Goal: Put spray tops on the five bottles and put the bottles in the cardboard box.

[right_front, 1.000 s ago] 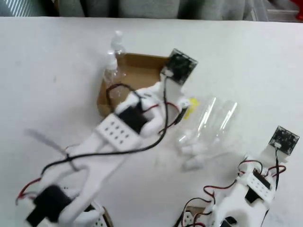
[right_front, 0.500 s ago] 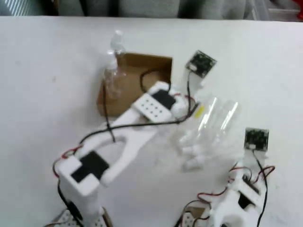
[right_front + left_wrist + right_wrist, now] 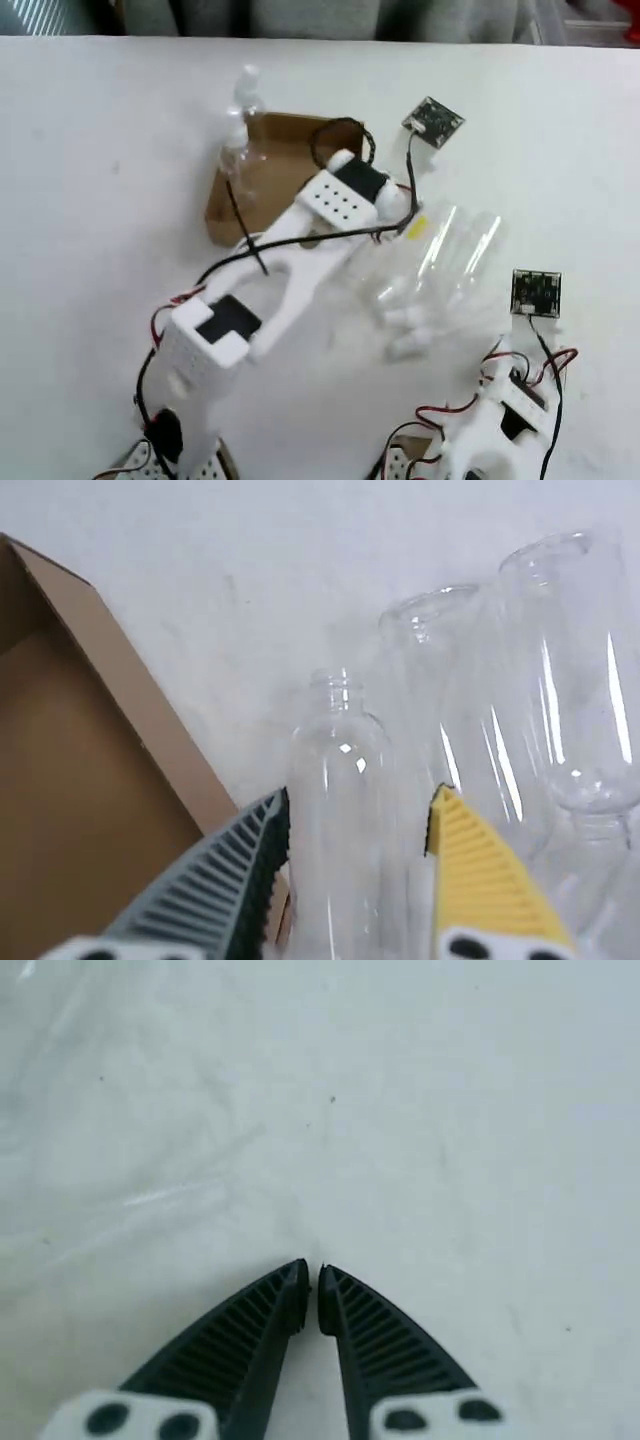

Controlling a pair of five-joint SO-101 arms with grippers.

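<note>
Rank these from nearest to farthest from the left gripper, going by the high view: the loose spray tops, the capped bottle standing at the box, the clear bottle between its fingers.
1. Clear bottle, lying between the left gripper's jaws.
2. Loose spray tops, on the table, nearer the arms' bases.
3. Capped bottle, upright at the cardboard box's far left corner.

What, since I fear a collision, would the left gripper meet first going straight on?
The left gripper would probably meet the capless clear bottle between its open fingers; beyond lies white table. Depth is unclear.
</note>
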